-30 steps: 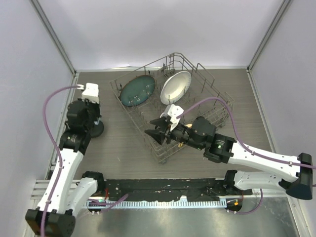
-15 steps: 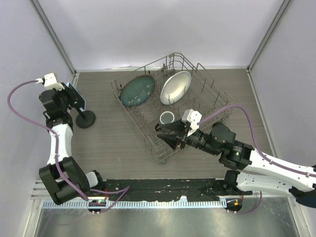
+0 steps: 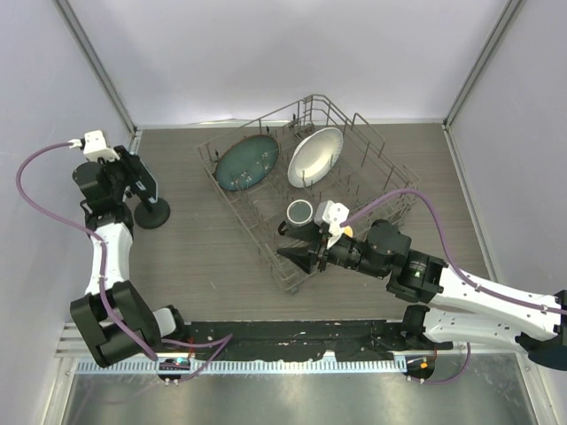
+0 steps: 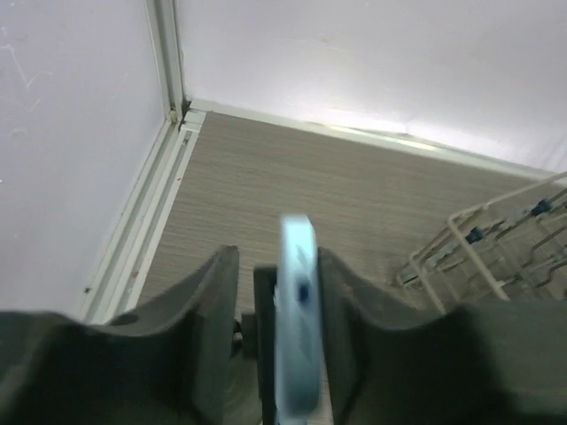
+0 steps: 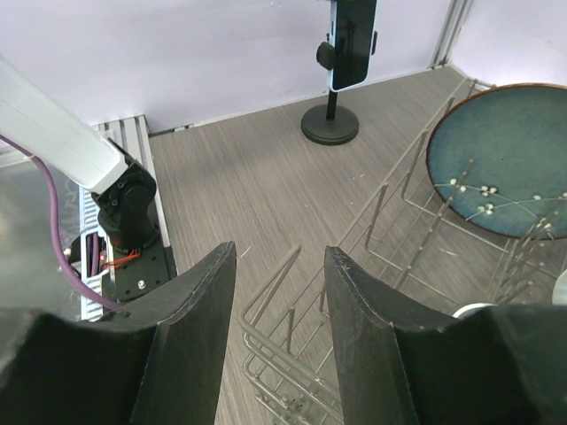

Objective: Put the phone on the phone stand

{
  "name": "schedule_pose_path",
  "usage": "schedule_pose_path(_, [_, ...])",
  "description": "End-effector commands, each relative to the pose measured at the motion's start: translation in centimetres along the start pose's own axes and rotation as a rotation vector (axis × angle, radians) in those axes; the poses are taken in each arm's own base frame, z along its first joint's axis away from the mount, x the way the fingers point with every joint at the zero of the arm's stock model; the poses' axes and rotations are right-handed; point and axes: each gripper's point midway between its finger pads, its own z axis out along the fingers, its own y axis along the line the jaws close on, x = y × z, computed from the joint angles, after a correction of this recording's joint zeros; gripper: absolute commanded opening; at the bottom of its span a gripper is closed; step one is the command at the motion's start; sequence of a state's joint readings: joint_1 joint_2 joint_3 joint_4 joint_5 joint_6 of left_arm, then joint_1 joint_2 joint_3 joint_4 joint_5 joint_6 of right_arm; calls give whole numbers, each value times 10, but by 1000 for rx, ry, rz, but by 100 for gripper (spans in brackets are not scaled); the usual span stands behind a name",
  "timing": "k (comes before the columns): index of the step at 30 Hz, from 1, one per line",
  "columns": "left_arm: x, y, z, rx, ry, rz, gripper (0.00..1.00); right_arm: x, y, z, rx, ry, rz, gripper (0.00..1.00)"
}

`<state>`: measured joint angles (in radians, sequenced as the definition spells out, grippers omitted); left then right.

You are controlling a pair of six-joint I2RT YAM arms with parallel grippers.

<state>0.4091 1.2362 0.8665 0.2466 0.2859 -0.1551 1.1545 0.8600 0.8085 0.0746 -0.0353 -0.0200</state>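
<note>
The phone (image 3: pixel 144 181), black-screened in a light blue case, stands upright on the black phone stand (image 3: pixel 152 213) at the table's left side. My left gripper (image 3: pixel 135 175) is open around it. In the left wrist view the phone's blue edge (image 4: pixel 295 328) sits between the fingers, with a gap beside the left finger (image 4: pixel 208 301). The right wrist view shows the phone (image 5: pixel 353 40) held above the stand's round base (image 5: pixel 330 124). My right gripper (image 3: pixel 291 245) is open and holds nothing, over the near corner of the wire rack (image 5: pixel 292 266).
A wire dish rack (image 3: pixel 372 168) fills the table's middle and holds a teal plate (image 3: pixel 247 164), a white plate (image 3: pixel 315 157) and a cup (image 3: pixel 299 211). The left wall runs close behind the stand.
The left arm swung from above the stand to the left wall side. Its jaws have parted from the phone, which stays on the stand. The right arm drew back slightly.
</note>
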Motion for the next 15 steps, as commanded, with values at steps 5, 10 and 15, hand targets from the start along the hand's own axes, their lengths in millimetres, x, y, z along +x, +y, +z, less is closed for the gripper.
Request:
schedule_pose_path(5, [-80,-5,-31,-59,-299,-34,100,-8,4,3,-22,-30,15,50])
schedule_pose_path(10, [-111,-26,-57,7,-380,-178,100,-10,-17,1,110,-37,60,51])
schedule_pose_path(15, [-124,-66,-89,132,-358,-363,100,-12,-65,-11,413,-22,151,56])
